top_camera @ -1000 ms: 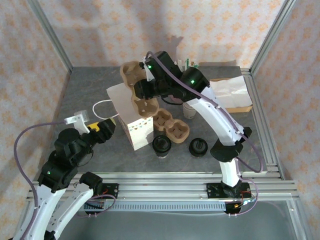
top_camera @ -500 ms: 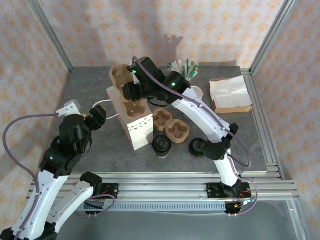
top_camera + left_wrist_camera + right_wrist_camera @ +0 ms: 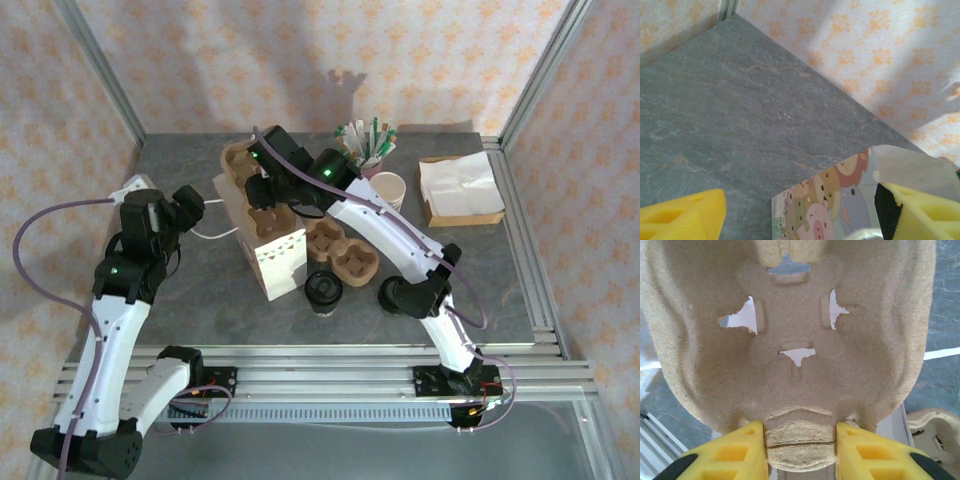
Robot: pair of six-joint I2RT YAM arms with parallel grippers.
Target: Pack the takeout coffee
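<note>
**While the tray hangs above the bag, the coffee waits at the front**

Although the left hand (image 3: 188,205) stands wide and empty above the grey stone-look table (image 3: 180,290), the white paper carrier bag (image 3: 278,255) lies between it and the task's thing. Right of that, the right hand (image 3: 800,445) is clamped on the rim of a brown moulded-pulp cup tray (image 3: 800,340), held above the bag. The takeout coffee (image 3: 323,289), a small paper cup under a round black plastic lid, stands upright toward the front, just right of the bag. Its long axis is vertical, and it is nearer the right hand. Room looks tight: a second pulp tray (image 3: 342,252) sits just behind it, with a loose black lid (image 3: 395,292) near its right.
</note>
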